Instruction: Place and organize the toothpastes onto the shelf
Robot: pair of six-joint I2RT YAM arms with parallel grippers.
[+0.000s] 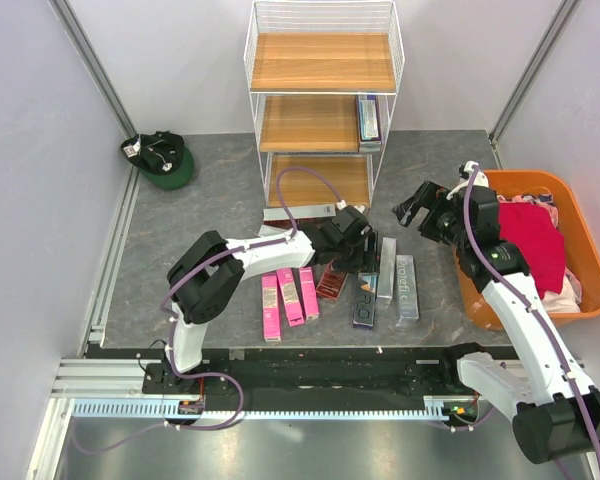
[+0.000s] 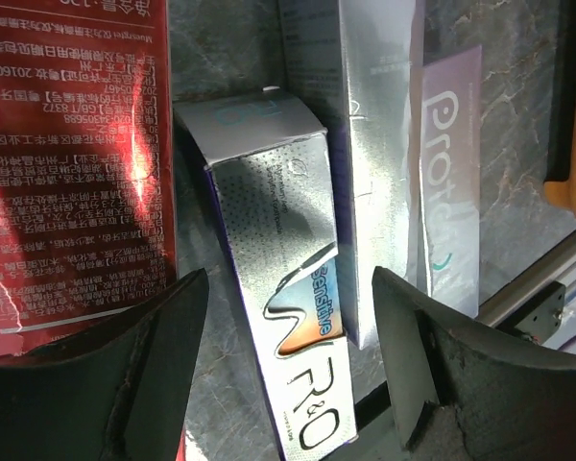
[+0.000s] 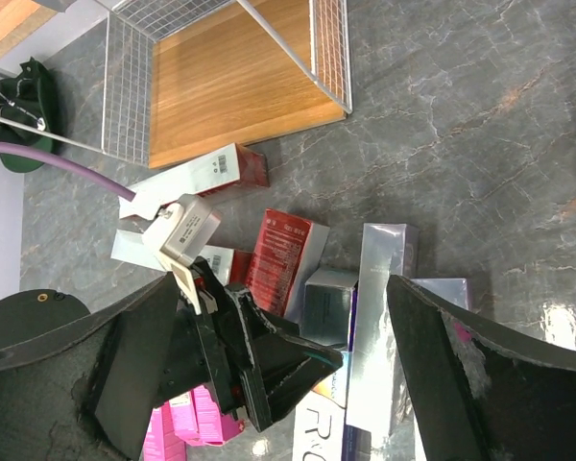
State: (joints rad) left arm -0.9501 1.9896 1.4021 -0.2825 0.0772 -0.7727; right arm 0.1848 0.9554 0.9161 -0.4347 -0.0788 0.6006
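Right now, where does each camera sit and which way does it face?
Top external: above, behind the bases, looking down on shelf and toothpastes; both arms show.
Left wrist: on the left end effector, angled down at the silver box; own fingers show.
Right wrist: on the right end effector, toward the shelf's base; own fingers show.
Shared: top and left wrist show that box.

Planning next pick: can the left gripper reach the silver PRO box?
Probably yes: left gripper hangs open over the PRO box, a finger either side; a red box and a silver box crowd it.
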